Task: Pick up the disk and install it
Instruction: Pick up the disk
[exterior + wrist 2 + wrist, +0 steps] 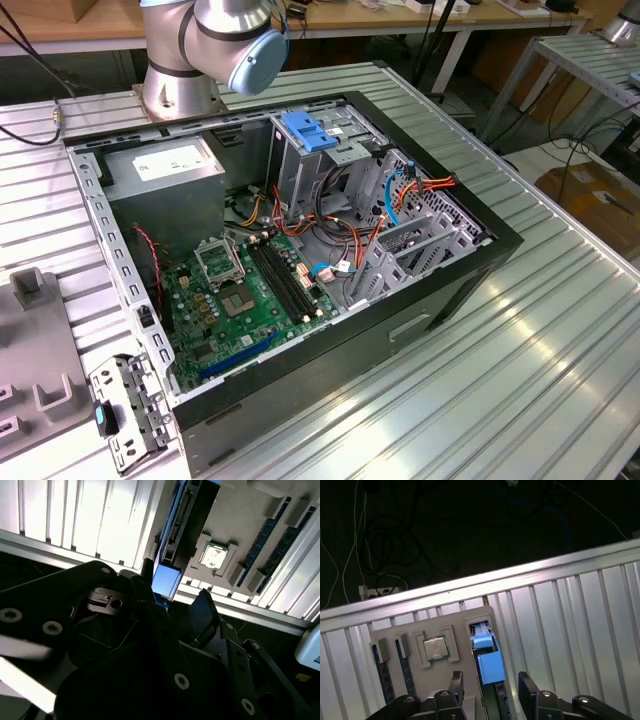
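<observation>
The disk (487, 662) stands on edge in a slot of a grey tray (455, 620), its blue plastic bracket facing me. My gripper (492, 687) is open just above it, one black finger on each side of the bracket. In the second wrist view the blue bracket of the disk (166, 580) shows between the same fingers of the gripper (176, 592), with the grey tray (240, 520) beyond. I cannot tell whether the fingers touch the disk. The open computer case (330, 250) lies on the table in the exterior view.
A processor chip (435, 647) and memory sticks (385, 675) sit in the tray beside the disk. The ribbed aluminium table (570, 610) ends close behind the tray, above a dark floor with cables. Inside the case are a metal cage with a blue top (310, 130) and a grey power-supply box (165, 165).
</observation>
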